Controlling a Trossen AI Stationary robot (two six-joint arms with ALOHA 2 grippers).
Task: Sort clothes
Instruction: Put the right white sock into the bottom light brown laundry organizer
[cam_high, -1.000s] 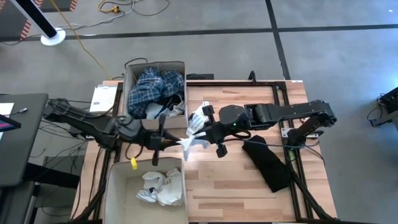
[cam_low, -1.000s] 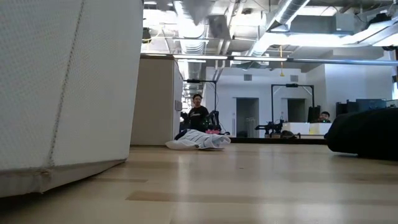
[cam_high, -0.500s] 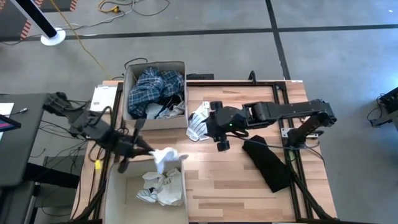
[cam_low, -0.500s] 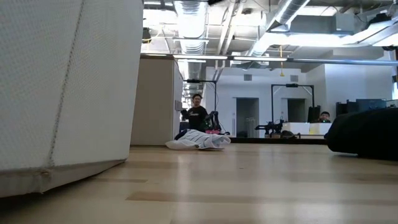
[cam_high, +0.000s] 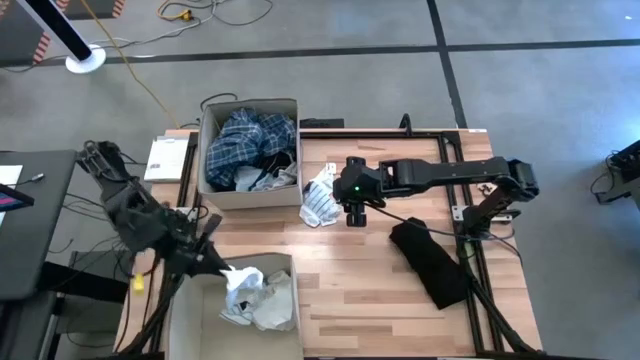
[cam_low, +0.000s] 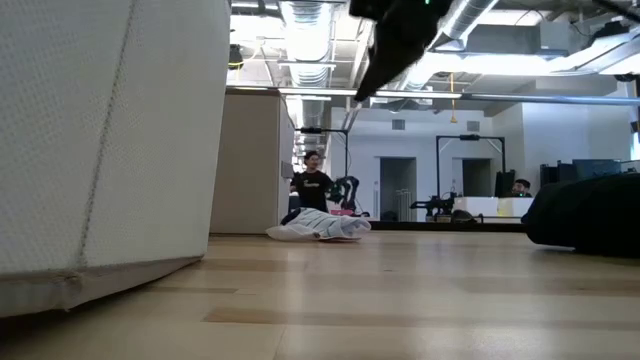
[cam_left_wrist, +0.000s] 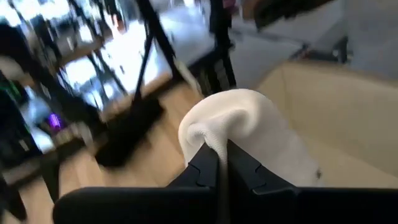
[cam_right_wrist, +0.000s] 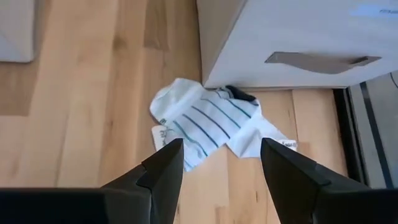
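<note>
Two boxes stood on the table. The far box held a plaid garment. The near box held white clothes. The left gripper was over the near box, clenched on one white garment. The right gripper hung with its fingers spread and empty over one striped garment, which lay touching the far box. One black garment lay well apart from the far box.

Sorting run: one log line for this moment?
left gripper: shut on white garment, over near box | right gripper: open above striped garment | black garment: on table
</note>
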